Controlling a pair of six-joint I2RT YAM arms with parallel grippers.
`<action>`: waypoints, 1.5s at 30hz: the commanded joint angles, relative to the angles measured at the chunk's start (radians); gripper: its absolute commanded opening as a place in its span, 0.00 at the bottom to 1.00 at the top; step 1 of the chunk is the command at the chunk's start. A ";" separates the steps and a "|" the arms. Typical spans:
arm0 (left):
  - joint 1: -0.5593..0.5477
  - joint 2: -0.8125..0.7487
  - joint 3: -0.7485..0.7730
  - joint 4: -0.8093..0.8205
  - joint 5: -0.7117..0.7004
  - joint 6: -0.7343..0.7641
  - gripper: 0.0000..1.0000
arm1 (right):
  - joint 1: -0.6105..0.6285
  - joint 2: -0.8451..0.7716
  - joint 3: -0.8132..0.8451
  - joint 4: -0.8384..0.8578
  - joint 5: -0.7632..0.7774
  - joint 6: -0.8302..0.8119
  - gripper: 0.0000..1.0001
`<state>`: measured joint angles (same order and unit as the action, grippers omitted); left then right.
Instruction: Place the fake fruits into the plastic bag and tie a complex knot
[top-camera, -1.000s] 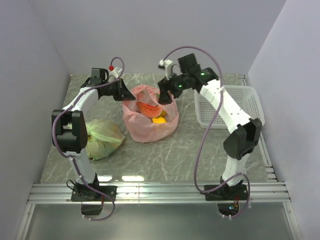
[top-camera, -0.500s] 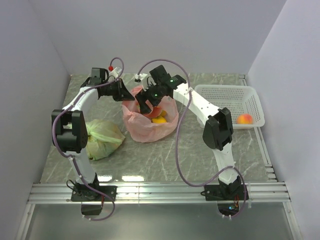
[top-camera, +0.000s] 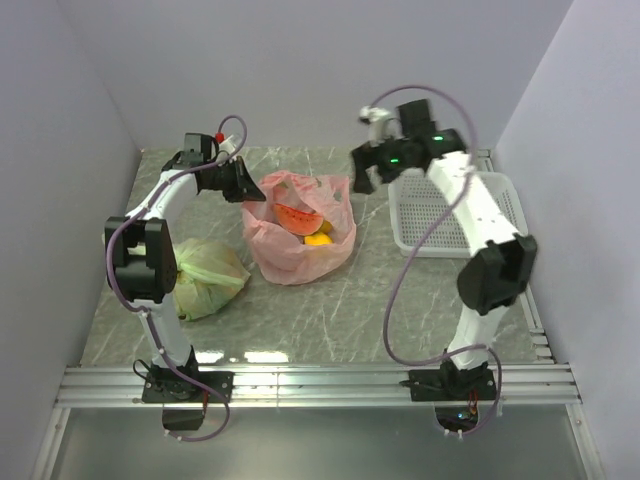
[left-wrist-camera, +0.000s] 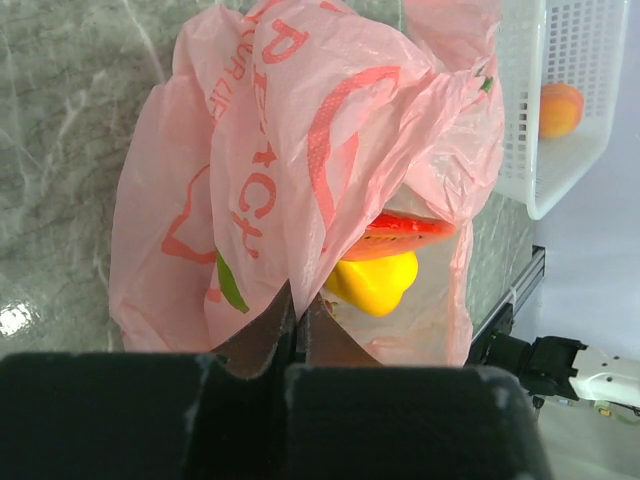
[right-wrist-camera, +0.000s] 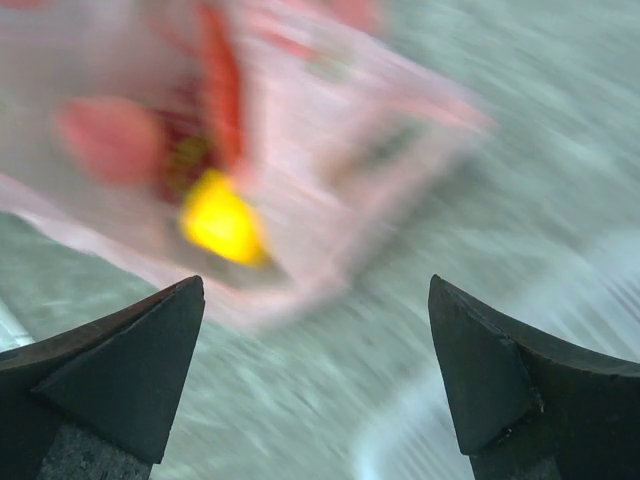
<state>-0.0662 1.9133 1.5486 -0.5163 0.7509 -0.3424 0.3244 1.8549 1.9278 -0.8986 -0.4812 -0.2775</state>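
Note:
The pink plastic bag stands mid-table with its mouth open; no knot is in view. Inside lie fake fruits: a red slice and a yellow-orange one. The left wrist view shows the same yellow fruit under the red slice. My left gripper is shut on the bag's left rim, the film pinched between its fingertips. My right gripper hangs open and empty above the gap between bag and basket. Its blurred view shows the bag.
A white basket sits at the right; a peach-coloured fruit lies in it. A tied pale green bag rests left of the pink bag beside my left arm. Walls close in on three sides.
My right gripper dipped into the bag's mouth, then pulled back up and to the right toward the basket, opening wide. My left gripper kept hold of the rim.

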 joint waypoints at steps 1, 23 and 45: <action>-0.010 -0.020 0.031 -0.008 -0.024 0.013 0.01 | -0.140 -0.095 -0.073 -0.117 0.093 -0.100 0.98; -0.043 0.021 0.088 -0.020 0.019 0.072 0.00 | -0.573 0.070 -0.170 -0.115 0.615 -0.232 0.95; -0.043 0.024 0.090 -0.042 0.022 0.095 0.01 | -0.628 0.188 -0.302 -0.031 0.641 -0.227 0.96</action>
<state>-0.1070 1.9396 1.5993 -0.5476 0.7620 -0.2737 -0.2993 2.0186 1.6333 -0.9737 0.1379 -0.5072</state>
